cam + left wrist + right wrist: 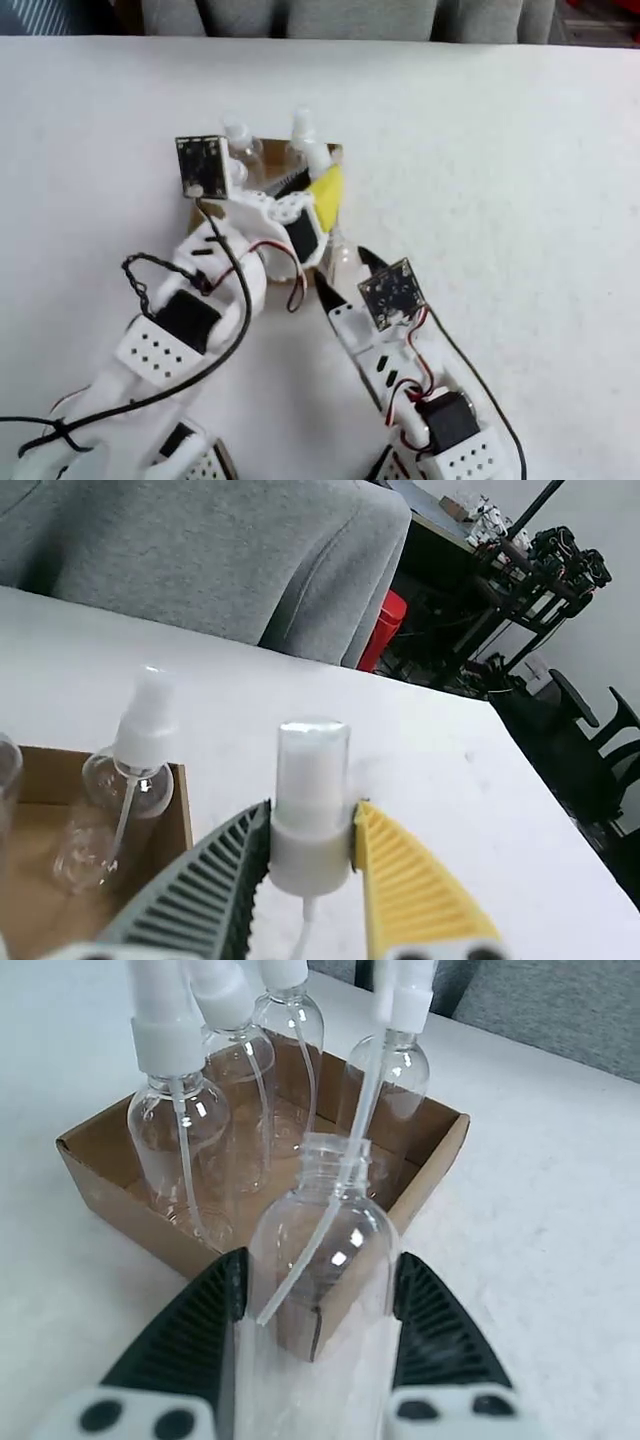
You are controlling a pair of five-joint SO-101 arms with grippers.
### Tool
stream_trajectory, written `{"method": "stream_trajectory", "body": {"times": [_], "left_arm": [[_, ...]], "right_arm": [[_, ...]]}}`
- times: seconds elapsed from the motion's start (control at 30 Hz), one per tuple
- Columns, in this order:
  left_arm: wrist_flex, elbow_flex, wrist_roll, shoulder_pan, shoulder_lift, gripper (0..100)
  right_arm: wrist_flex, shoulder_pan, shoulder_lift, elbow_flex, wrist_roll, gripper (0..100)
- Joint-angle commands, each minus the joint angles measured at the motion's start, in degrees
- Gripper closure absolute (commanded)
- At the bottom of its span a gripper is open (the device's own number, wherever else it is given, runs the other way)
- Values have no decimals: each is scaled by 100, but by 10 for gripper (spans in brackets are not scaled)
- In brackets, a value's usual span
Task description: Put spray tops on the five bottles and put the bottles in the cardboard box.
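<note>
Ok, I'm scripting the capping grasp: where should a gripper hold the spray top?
Probably the wide collar of the spray top, pinched from two opposite sides as the left gripper does; the collar is round and upright, and its tube hangs free below to enter the open bottle.

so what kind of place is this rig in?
Probably a robotics lab or workshop: a white table, black office chairs beside it, and a dark bench cluttered with black hardware behind.
</note>
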Motion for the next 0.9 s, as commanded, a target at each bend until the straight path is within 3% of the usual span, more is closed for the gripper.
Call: {"method": "stream_trajectory", "body": {"times": [0.0, 0.17, 0.87], "left_arm": [[-105, 70, -273, 163, -180, 962], [-97, 149, -905, 374, -180, 960], [-114, 571, -941, 585, -154, 958]], "right_arm": [[-22, 242, -57, -79, -18, 982], [-22, 321, -57, -79, -18, 982], [-22, 347, -57, -79, -18, 982]]}}
